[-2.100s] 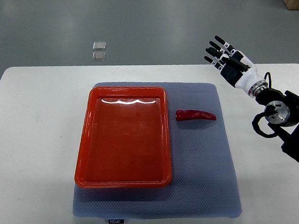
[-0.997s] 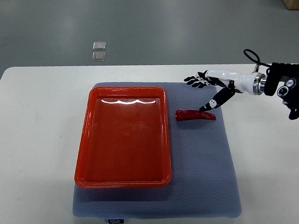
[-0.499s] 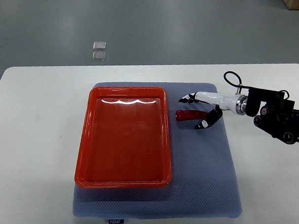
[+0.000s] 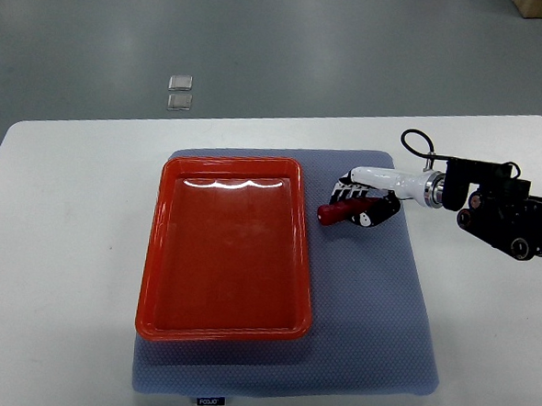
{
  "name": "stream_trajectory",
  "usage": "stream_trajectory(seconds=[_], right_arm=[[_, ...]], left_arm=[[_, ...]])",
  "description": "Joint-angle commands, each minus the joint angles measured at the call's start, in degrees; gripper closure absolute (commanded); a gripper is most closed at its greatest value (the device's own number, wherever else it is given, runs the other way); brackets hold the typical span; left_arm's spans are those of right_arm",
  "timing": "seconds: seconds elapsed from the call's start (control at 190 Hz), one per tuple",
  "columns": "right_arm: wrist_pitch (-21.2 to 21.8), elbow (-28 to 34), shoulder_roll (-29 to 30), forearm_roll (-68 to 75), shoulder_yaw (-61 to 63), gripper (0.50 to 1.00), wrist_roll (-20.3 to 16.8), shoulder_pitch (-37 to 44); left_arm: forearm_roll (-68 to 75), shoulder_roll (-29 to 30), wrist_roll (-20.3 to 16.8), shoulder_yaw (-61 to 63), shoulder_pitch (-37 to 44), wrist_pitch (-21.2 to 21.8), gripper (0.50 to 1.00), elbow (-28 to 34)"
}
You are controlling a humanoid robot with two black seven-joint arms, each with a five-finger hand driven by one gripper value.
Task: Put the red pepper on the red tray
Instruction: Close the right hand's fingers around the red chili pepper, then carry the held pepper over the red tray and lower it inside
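Note:
The red pepper point(image 4: 337, 213) lies on the grey mat point(image 4: 366, 301), just right of the red tray point(image 4: 224, 246). My right hand point(image 4: 360, 201) comes in from the right edge and sits over the pepper's right part. Its fingers are curled over the pepper from behind and its thumb point(image 4: 373, 217) presses in from the front, so the hand is closed on it. Only the pepper's left end shows past the fingers. The pepper still rests on the mat. The tray holds nothing. The left arm does not show.
The mat lies on a white table point(image 4: 57, 245). Two small clear squares point(image 4: 179, 92) lie on the floor beyond the table's far edge. The black forearm point(image 4: 500, 212) and its cable reach over the table's right side.
The right hand came down from above the table's far right to the pepper, and its fingers have closed around the pepper. The pepper has turned slightly.

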Motion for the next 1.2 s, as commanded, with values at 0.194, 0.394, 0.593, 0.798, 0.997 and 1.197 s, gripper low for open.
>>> stream_trajectory(seconds=[0.194,0.394,0.593,0.798,0.997,1.197], right_arm=[[-0.05,0.02,-0.80,-0.66,0.31,1.000,1.01,1.91],[-0.67,0.90,-0.45,0.39,1.36,1.000,6.02,6.04],[-0.76,6.27,2.98,-0.31,1.01,1.000,10.42,8.42],[-3.48,5.56,11.94,-3.39,-3.73,1.000,10.51,9.29],[-9.46,1.26,18.97,-6.29,-12.79,1.000,10.07,8.77],[-12.01,-0.50,18.97,-6.29,-15.33,1.000,9.80,8.24]], left_arm=[[-0.05,0.00,-0.01,0.00,0.00,0.02,0.500,0.00],[0.04,0.00,-0.01,-0.09,0.00,0.02,0.500,0.00],[-0.05,0.00,-0.01,0.00,0.00,-0.06,0.500,0.00],[-0.05,0.00,-0.01,0.00,0.00,0.02,0.500,0.00],[0.04,0.00,-0.01,0.00,0.00,0.02,0.500,0.00],[0.04,0.00,-0.01,0.00,0.00,0.02,0.500,0.00]])
